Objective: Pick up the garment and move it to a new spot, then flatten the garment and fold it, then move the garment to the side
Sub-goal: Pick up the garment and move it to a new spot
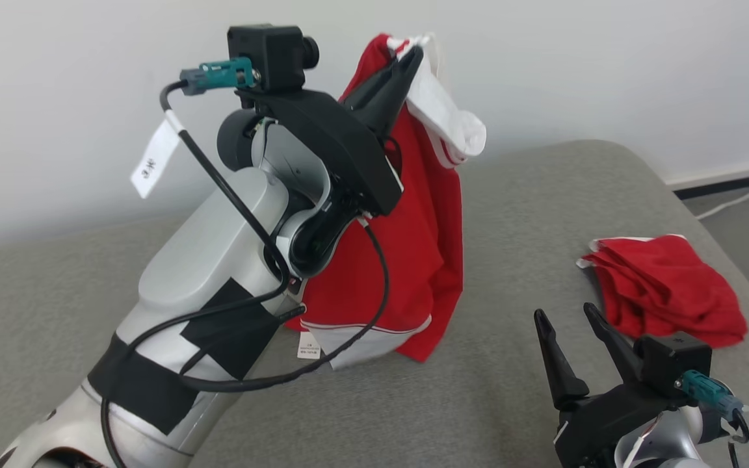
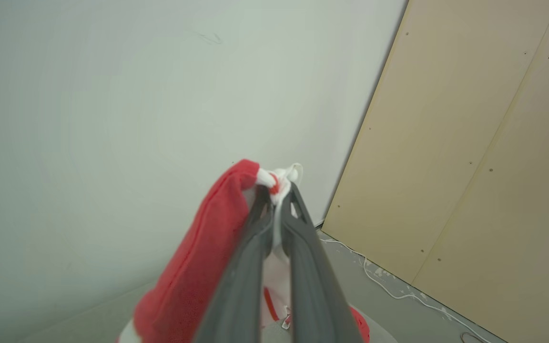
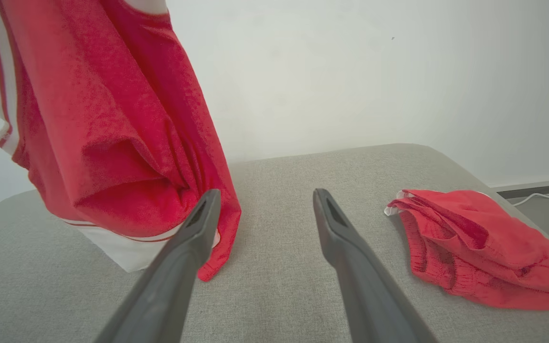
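Pickup is judged done: the garment (image 1: 413, 247) is hung at upper centre, clamped in the left claw (image 1: 410, 55), hem on the surface (image 1: 511, 214); the right claw (image 1: 563, 315) is spread empty; placing, flattening and folding are not yet done.

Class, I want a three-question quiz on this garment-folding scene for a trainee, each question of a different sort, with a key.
1. True or false: the left jaws are shut on the top of the hanging garment.
2. Fill in: the crumpled red garment lies on the grey surface to the robot's ____ of the hanging one.
3. Choose one. The right jaws are: A) open and holding nothing; B) shut on the crumpled red garment; C) shut on the hanging garment's hem.

Key: 1 true; 2 right; 3 A.
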